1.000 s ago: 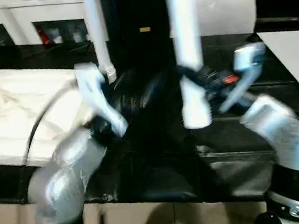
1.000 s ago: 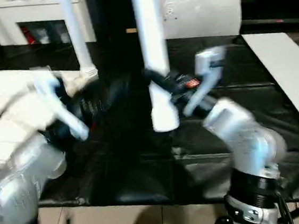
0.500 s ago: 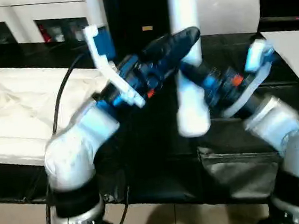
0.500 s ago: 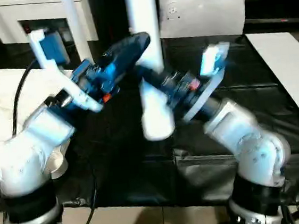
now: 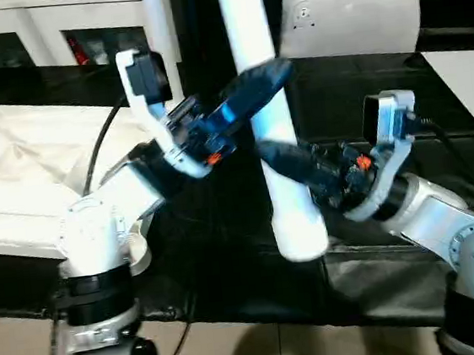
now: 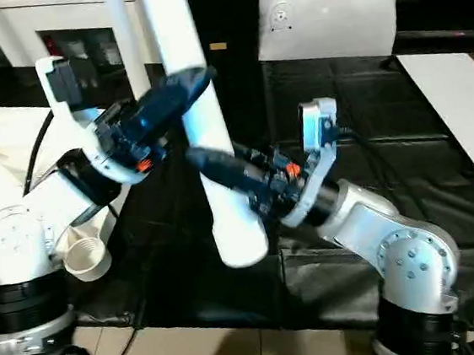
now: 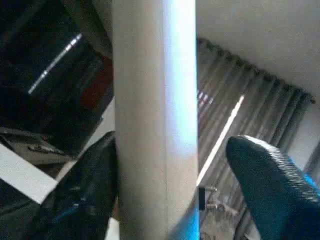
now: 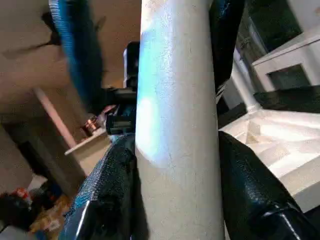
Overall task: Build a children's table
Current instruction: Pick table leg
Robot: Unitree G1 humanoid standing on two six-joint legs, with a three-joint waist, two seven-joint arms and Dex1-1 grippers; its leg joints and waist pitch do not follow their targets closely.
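Note:
One white tapered leg (image 5: 288,191) hangs tilted over the black table top, its wide end lowest. My right gripper (image 5: 273,151) is shut on the leg's middle, and both of its black fingers (image 8: 107,200) press the tube. Higher up, my left gripper (image 5: 265,76) stands open around the same leg: one finger (image 7: 87,195) lies against it and the other finger (image 7: 272,182) is apart from it. The white ribbed tabletop (image 5: 16,171) lies upside down to the left, with a round corner socket (image 6: 87,258) at its near edge. Another leg (image 5: 158,33) stands upright in it.
A black sheet (image 5: 230,276) covers the work table. At the back lies a white cushion-like pack (image 5: 352,17), and a flat white board (image 5: 472,76) lies at the right. Along the back left stands a white cabinet (image 5: 34,25).
My left arm has swung up from beside the tabletop and brought its fingers around the leg above the right gripper. The leg has tilted, and my right gripper holds it nearer the front.

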